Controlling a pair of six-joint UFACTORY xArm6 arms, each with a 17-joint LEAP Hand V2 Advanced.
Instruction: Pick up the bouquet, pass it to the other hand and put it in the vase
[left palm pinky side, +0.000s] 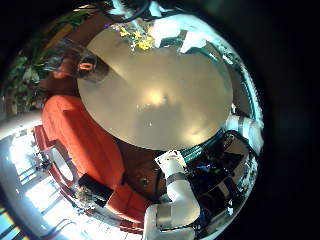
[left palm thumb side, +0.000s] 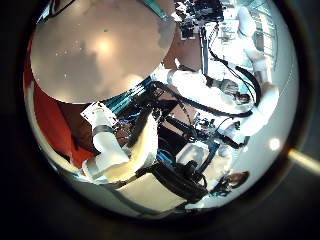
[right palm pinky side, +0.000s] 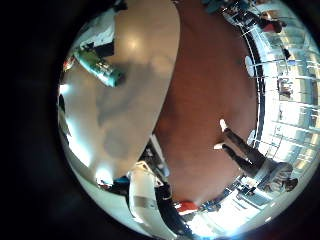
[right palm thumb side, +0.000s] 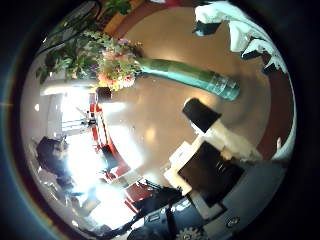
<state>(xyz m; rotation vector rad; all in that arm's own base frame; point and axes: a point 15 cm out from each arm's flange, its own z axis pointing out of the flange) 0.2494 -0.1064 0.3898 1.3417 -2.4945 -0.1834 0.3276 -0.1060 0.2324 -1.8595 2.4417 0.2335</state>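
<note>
Beside the right hand (right palm thumb side: 215, 150), the bouquet (right palm thumb side: 150, 66) lies on the table (right palm thumb side: 150, 120).

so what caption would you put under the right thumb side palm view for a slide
Palm view over the round table: bouquet lying on its side in a green wrap, a white hand close to its stem end.

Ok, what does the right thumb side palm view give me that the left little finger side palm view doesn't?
Only the right thumb side view: the bouquet close up, lying flat on the table, with its flowers and wrapped stems told apart.

Only the left little finger side view: the whole round tabletop from farther off, and an upholstered seat on the floor beside it.

Both: the table and the bouquet, which is only a small patch of flowers at the table's edge in the left view. I can't make out the vase for sure in either.
</note>
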